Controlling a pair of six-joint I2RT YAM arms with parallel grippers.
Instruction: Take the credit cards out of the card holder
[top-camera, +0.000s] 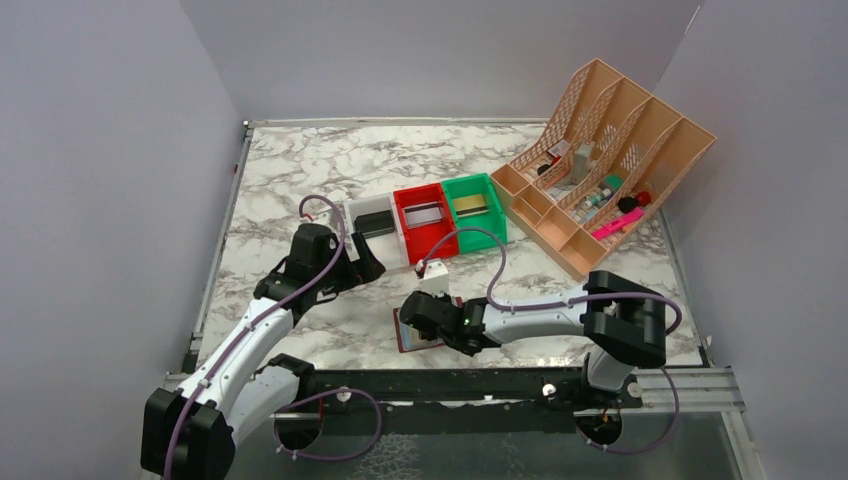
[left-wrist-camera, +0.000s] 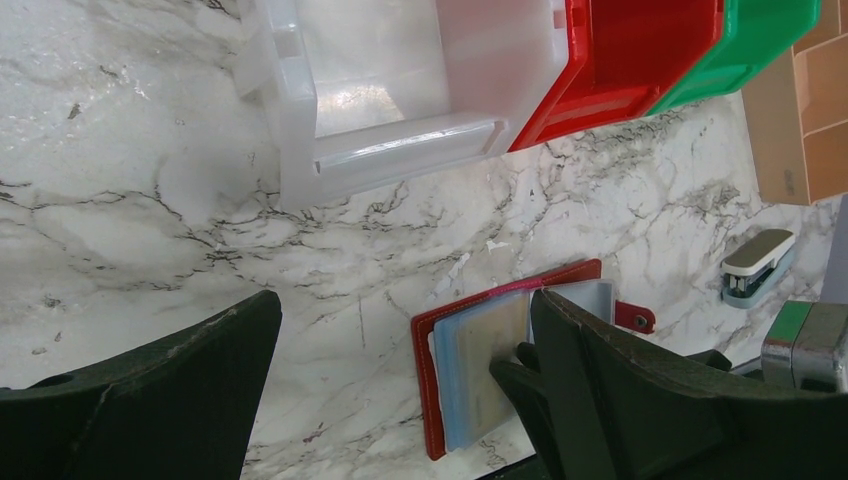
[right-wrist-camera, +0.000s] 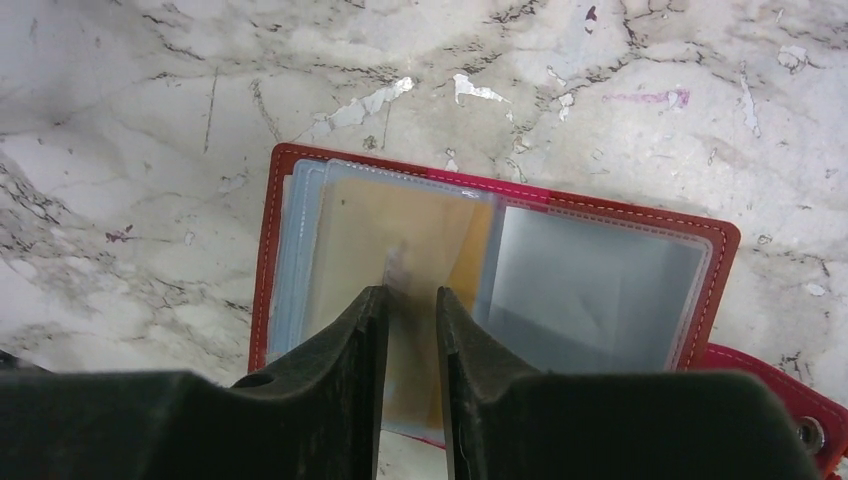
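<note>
**A:** What's the worry at the right gripper (right-wrist-camera: 410, 300)?

**B:** Its fingertips sit low in the centre of the wrist frame. They are on the clear sleeve over a gold card (right-wrist-camera: 350, 240), in the left half of the open card holder (right-wrist-camera: 600, 290). My guess is they could nip the plastic along with the card, or the plastic alone. A pull would then drag the whole holder across the marble table (top-camera: 300, 170) instead of freeing the card. The other arm is not on the holder to steady it.

**A:** How wide are those jaws?

**B:** A narrow slit, with the card's colour showing through it. There's a pale blur right at the tips, and I cannot tell whether that is an edge being pinched.

**A:** And the left gripper (left-wrist-camera: 405, 310)?

**B:** Spread wide, holding nothing and touching nothing. In its own view the holder lies at lower centre, beyond the fingers. From overhead the gripper hangs left of centre, just in front of the white bin (top-camera: 350, 220).

**A:** Farther out?

**B:** In the overhead view, three bins stand in a row above centre. The white one has a dark card (top-camera: 375, 222), the red bin (top-camera: 440, 240) a grey card (top-camera: 424, 212), and the green bin (top-camera: 480, 235) a yellowish card (top-camera: 472, 205). I judge the gold one is the card left to pull. A peach desk organiser (top-camera: 620, 130) stands at upper right, right beside the green bin.
</note>
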